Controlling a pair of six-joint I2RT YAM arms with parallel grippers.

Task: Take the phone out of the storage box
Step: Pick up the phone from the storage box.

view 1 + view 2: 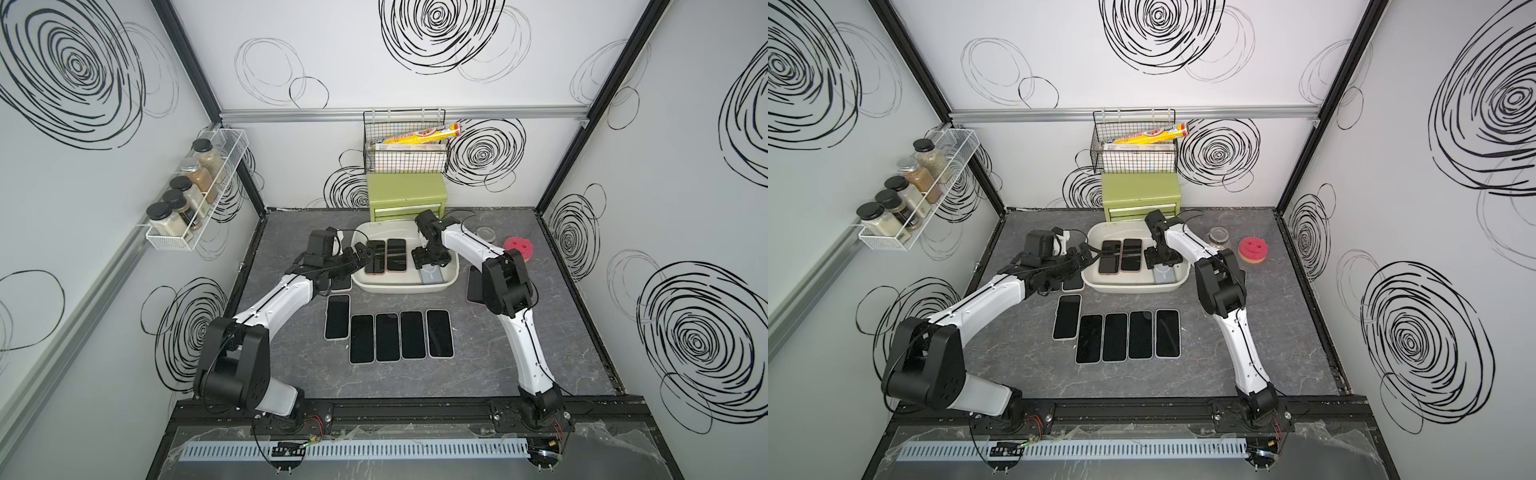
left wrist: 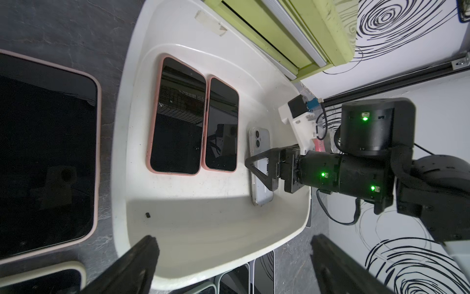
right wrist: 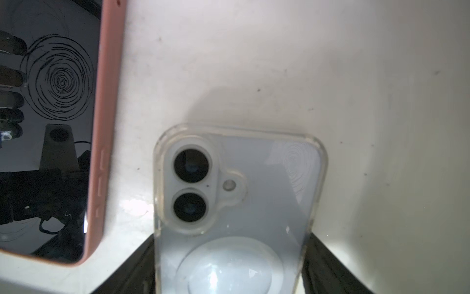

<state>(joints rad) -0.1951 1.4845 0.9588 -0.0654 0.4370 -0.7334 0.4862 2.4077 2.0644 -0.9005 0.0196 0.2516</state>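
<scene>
Right gripper straddles the clear-cased phone in the off-white plastic storage box, grip unclear; left gripper spread. Next, probably: squeeze, lift.

The walls are white with black scribbled spirals, and the table is dark grey with pale marble veins. At the centre of both top views the box is off-white. In it, two phones have black screens and pink cases, and the blue phone is pale under a clear case. Above it in the frame, the drawer chest is lime green and the wire basket is black, with a yellow tube. To the right, the sponge is red on yellow.
</scene>
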